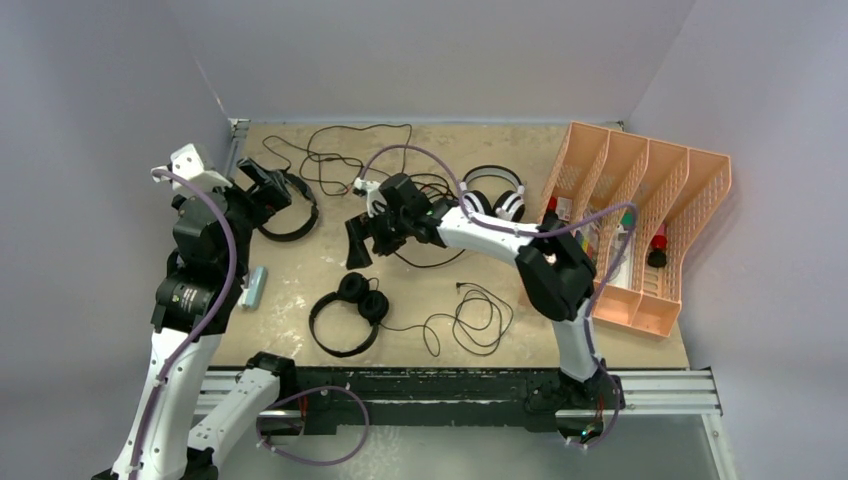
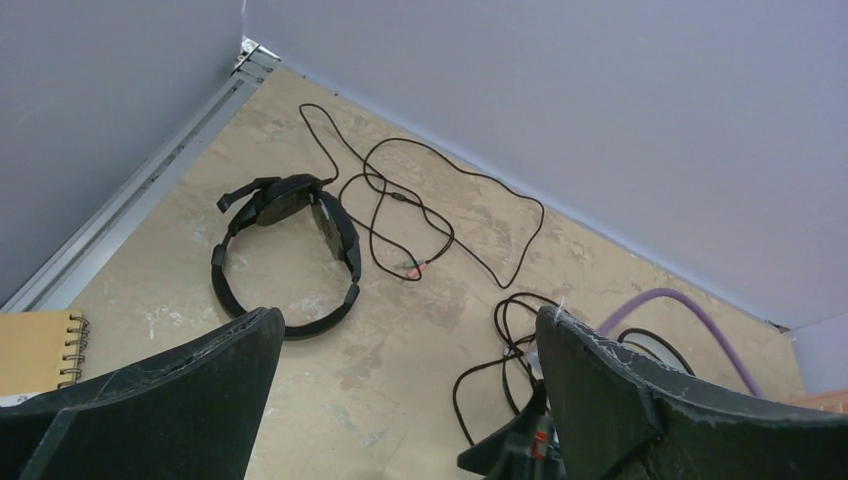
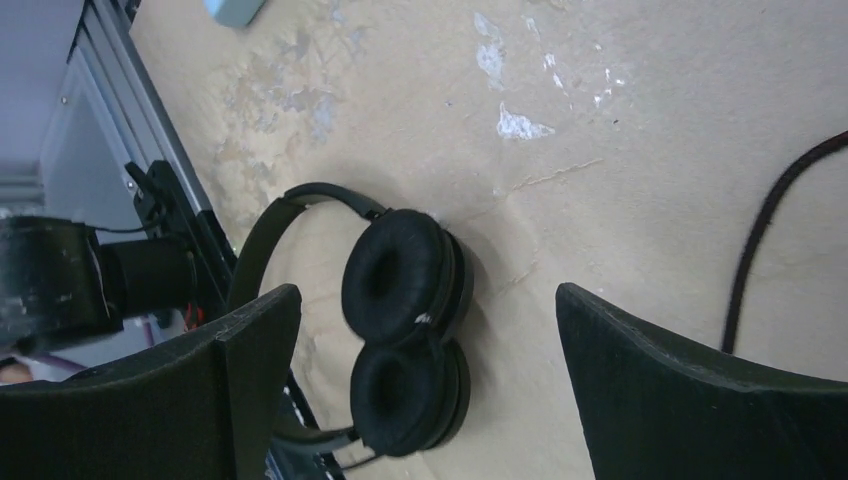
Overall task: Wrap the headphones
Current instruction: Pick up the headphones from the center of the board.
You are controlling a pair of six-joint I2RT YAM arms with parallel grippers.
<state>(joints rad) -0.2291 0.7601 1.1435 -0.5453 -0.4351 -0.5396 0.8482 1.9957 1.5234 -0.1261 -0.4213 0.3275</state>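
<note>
Three headphones lie on the tan table. The larger black headphones (image 1: pixel 292 222) (image 2: pixel 285 255) sit at the back left, their thin cable (image 1: pixel 335 160) (image 2: pixel 440 215) looping loose behind. My left gripper (image 1: pixel 263 186) (image 2: pixel 405 320) hovers open just near of them, holding nothing. The small black round-padded headphones (image 1: pixel 350 310) (image 3: pixel 405 330) lie front centre with their cable (image 1: pixel 470 320) coiled to the right. My right gripper (image 1: pixel 366 240) (image 3: pixel 428 295) hangs open above the table, looking down on those pads, nothing between its fingers. The white-and-black headphones (image 1: pixel 495 195) rest at the back, behind the right arm.
An orange file rack (image 1: pixel 690 215) with several small items stands at the right edge. A light-blue block (image 1: pixel 255 288) (image 3: pixel 235 8) lies by the left arm. A spiral notebook (image 2: pixel 35 350) sits at the left rail. Purple arm hoses (image 1: pixel 420 155) arch over the middle.
</note>
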